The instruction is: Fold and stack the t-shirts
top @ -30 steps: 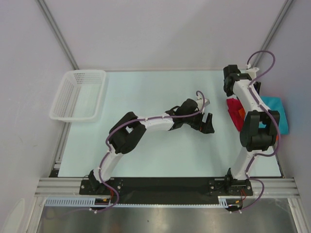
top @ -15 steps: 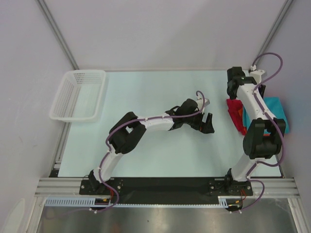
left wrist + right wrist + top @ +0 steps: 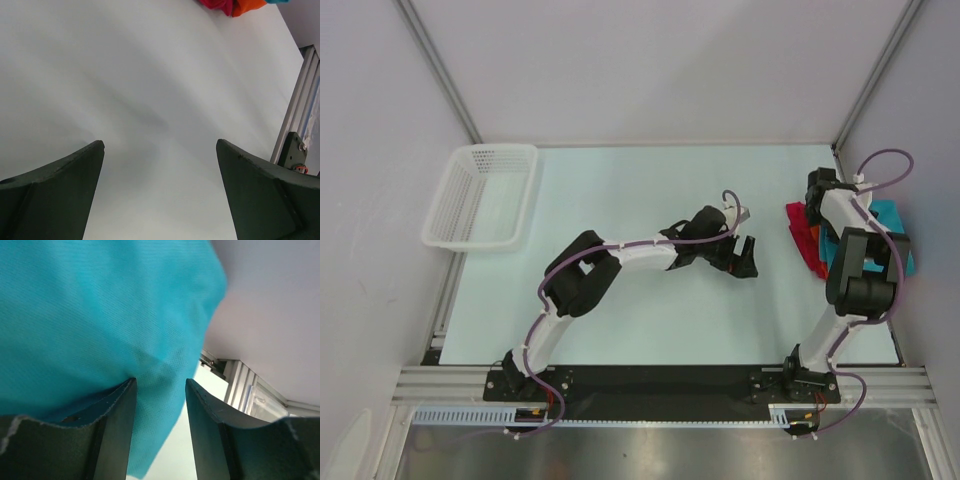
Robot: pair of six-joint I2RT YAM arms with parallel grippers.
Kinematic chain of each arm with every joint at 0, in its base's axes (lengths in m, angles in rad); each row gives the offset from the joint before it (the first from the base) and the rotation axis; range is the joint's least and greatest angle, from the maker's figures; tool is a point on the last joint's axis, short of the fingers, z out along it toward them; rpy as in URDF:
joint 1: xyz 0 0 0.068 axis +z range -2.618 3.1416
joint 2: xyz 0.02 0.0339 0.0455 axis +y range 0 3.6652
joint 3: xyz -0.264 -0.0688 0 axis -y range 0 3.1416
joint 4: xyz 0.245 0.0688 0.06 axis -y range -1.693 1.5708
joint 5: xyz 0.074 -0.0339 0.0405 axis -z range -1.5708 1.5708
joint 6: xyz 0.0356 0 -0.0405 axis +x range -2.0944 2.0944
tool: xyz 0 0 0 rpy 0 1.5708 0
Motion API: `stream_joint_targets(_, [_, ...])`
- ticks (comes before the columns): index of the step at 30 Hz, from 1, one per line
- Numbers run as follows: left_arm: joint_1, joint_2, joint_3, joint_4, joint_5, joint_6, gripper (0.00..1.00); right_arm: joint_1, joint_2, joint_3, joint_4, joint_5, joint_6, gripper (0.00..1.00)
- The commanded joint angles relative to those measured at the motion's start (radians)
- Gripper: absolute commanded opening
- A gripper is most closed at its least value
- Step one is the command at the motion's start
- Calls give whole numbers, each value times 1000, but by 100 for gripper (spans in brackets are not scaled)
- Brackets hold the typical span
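Note:
Three t-shirts lie piled at the table's right edge: magenta-red (image 3: 797, 220), orange (image 3: 817, 240) and teal-blue (image 3: 896, 214). My right gripper (image 3: 820, 190) reaches down onto the pile; in the top view its fingertips are hidden under the wrist. In the right wrist view the right gripper (image 3: 160, 382) stands open, with a fold of the teal-blue t-shirt (image 3: 100, 315) between its fingers. The cloth touches the left finger (image 3: 117, 410). My left gripper (image 3: 745, 256) hovers wide open over bare table at mid-table, nothing between its fingers (image 3: 60, 175). The pile's corner shows at the top: magenta-red (image 3: 217, 4) and orange (image 3: 247, 6).
A white mesh basket (image 3: 480, 195) stands at the table's back left corner. The pale table (image 3: 650, 190) ends in a metal rail (image 3: 297, 115) on the right. The enclosure's wall (image 3: 270, 315) stands close behind the pile.
My right arm has swung rightward and nearer, bringing its wrist down over the pile, and its jaws have narrowed a little. The left arm has not moved.

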Motion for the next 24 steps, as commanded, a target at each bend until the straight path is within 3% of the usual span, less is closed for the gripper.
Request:
stream_joint_targets(1, [6, -61, -18, -10, -10, 34, 99, -7, 92, 26, 86, -25, -5, 49])
stream_joint_targets(11, [8, -42, 11, -55, -29, 56, 100, -13, 186, 94, 98, -33, -8, 47])
stream_joint_targets(24, [6, -45, 24, -71, -26, 66, 99, -7, -97, 123, 67, 49, -1, 44])
